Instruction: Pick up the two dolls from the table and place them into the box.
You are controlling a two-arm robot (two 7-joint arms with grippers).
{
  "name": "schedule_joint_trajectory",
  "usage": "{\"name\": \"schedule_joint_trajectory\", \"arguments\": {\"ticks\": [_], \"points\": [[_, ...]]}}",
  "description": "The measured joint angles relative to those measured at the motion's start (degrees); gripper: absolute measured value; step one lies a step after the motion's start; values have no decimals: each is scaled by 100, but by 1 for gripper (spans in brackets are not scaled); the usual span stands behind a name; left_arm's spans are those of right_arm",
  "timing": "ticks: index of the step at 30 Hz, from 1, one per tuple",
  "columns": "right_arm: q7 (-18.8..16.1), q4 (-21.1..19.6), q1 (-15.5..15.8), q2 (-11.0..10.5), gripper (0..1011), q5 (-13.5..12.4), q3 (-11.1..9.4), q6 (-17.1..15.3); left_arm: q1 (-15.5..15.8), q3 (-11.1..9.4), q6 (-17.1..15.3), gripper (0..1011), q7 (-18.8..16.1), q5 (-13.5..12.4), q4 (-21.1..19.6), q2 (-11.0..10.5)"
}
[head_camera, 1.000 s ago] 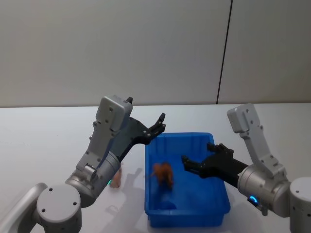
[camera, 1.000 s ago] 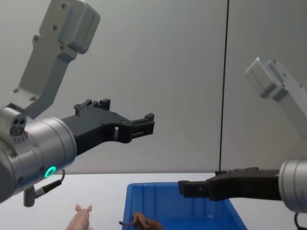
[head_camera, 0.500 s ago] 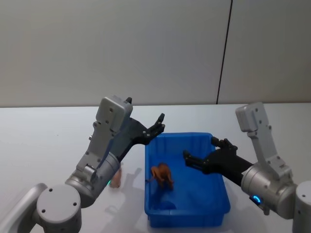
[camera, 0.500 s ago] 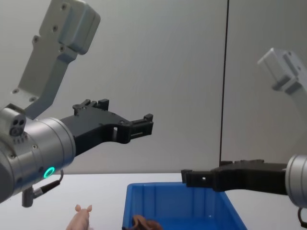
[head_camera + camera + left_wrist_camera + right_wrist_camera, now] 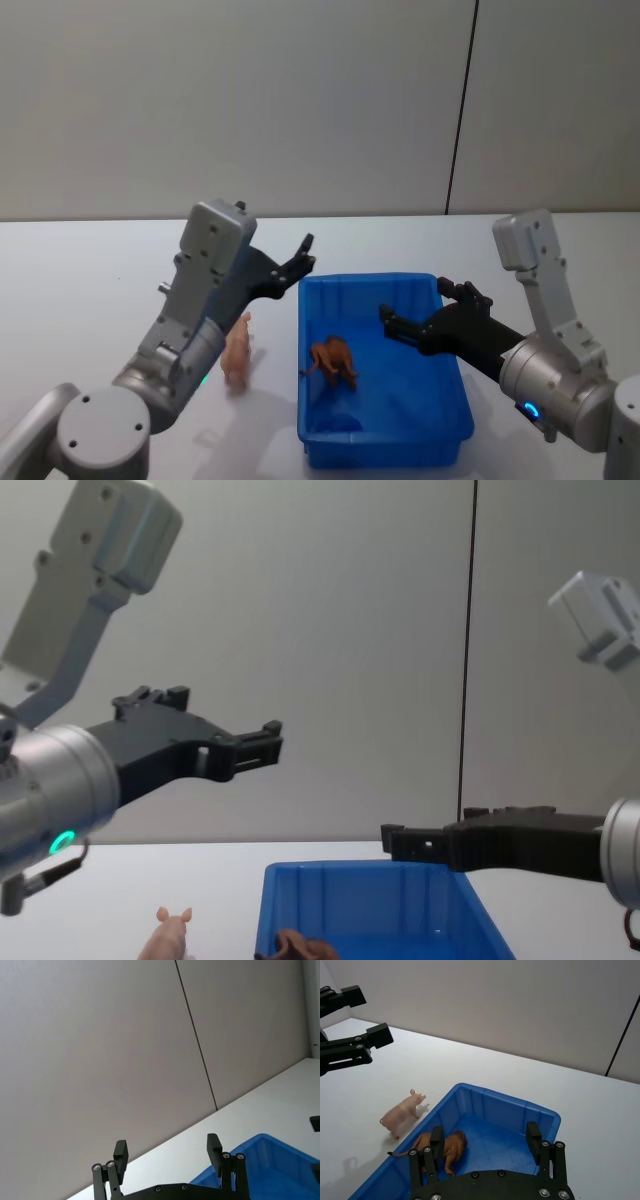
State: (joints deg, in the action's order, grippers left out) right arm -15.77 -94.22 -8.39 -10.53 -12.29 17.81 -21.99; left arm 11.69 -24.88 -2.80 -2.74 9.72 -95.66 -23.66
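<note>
Remaining doll: the small pale pink pig-shaped plastic figure (image 5: 237, 350) stands upright on the flat white tabletop (image 5: 90, 285). It is well below the left gripper (image 5: 303, 255) and back toward the robot from its fingertips, just beside the box's left wall.
Doll in place: the small reddish-brown shaggy animal figure (image 5: 333, 360) stands on the floor of the bright blue rectangular plastic bin (image 5: 370, 281). It is below the right gripper (image 5: 415, 303) and off to that gripper's left.
Left gripper: raised high above the table with its fingers spread wide and nothing between them, pointing toward the bin's far left corner.
Right gripper: hanging over the bin's right half, fingers apart and empty.
Progress: by the look of it, half done; the pig is left, and the left arm is the nearer one.
Risk: the pig is small and stands on thin legs, so a finger landing on its back or flank would likely tip it or push it away. Closing off-centre could squeeze it out sideways. Dropping it from high up could bounce it off the rim.
In the way: the bin's thick left rim lies close to the pig but leaves room for a finger on that side. The left forearm passes close beside the pig.
Surroundings: a plain grey wall with a dark vertical seam (image 5: 460, 110) stands beyond both grippers.
</note>
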Motion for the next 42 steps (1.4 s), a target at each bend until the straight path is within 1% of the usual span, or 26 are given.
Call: {"name": "schedule_joint_trajectory", "arguments": {"ticks": [5,10,17,18,21,22,23,26,29,30,34,37,42], "points": [[7,-7,7,-2,1001,-8,-3,17,-110,58,-118,1001,-123,22,-120,-109],[11,-10,11,-4,1001,-15,-6,33,-256,127,-271,1001,-224,162,-247,-241],[17,-14,14,-8,1001,-21,-7,44,-439,204,-381,1001,-281,484,-331,-369],[17,-15,15,-8,1001,-21,-7,44,-477,218,-382,1001,-283,588,-336,-389],[19,-16,16,-9,1001,-24,-7,47,-540,241,-377,1001,-283,733,-336,-417],[18,-17,16,-10,1001,-24,-7,47,-574,255,-359,1001,-281,824,-331,-428],[18,-18,17,-10,1001,-25,-8,48,-605,267,-327,1001,-270,939,-314,-436],[19,-19,19,-10,1001,-26,-7,49,-652,286,-277,1001,-238,1092,-270,-443],[19,-20,19,-10,1001,-27,-8,52,-704,308,-185,1001,-130,1356,-173,-444],[19,-20,19,-10,1001,-27,-7,53,-704,308,-185,1001,-130,1356,-173,-444],[19,-20,20,-10,1001,-26,-7,55,-719,328,-118,1001,29,1609,-21,-411],[18,-20,20,-10,1001,-26,-7,55,-707,339,-93,1001,140,1737,97,-374],[18,-20,19,-10,1001,-27,-7,55,-660,348,-84,1001,292,1889,276,-315]]}}
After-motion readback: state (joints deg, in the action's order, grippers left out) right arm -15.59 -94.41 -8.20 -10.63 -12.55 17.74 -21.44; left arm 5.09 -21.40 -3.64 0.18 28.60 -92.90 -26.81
